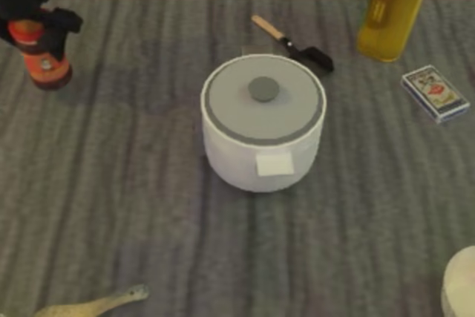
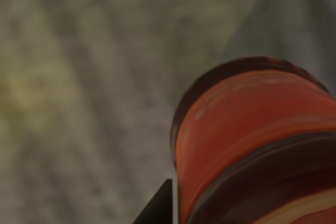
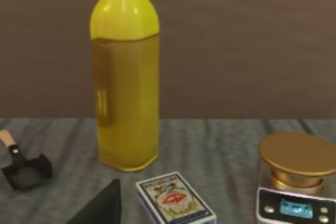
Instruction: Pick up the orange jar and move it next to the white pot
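The orange jar [image 1: 46, 61], with its red lid and dark band, is at the far left of the table near the back. My left gripper [image 1: 41, 31] is shut on its upper part from above. The jar [image 2: 252, 129] is at the lower right of the left wrist view, with one dark finger [image 2: 157, 208] pressed against its side. The white pot [image 1: 263, 120], with grey lid and knob, stands mid-table, well to the right of the jar. My right arm is outside the top view. Only one dark fingertip [image 3: 107, 203] shows in its wrist view, set wide and holding nothing.
A tall yellow bottle [image 1: 390, 9] stands at the back right, with a card box [image 1: 436, 93] in front of it. A small black scoop [image 1: 297, 42] lies behind the pot. A pale spoon [image 1: 96, 304] and a white rounded object [image 1: 462, 287] lie at the front edge. A gold-topped scale [image 3: 296, 177] is near the right arm.
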You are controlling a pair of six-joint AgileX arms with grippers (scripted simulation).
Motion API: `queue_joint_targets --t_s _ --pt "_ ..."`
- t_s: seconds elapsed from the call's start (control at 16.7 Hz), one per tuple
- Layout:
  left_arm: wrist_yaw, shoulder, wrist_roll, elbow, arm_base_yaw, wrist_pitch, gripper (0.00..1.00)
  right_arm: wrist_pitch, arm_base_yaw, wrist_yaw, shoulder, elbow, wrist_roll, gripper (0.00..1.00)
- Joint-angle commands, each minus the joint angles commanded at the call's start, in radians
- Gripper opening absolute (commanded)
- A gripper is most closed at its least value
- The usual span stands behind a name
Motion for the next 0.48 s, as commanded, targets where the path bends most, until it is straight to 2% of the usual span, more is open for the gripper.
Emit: queue_joint_targets --t_s 0.48 --pt "-0.005 -0.423 0.002 -0.605 0.016 0.193 0.0 0.0 0.0 0.0 0.0 0.0 0.0 1.0"
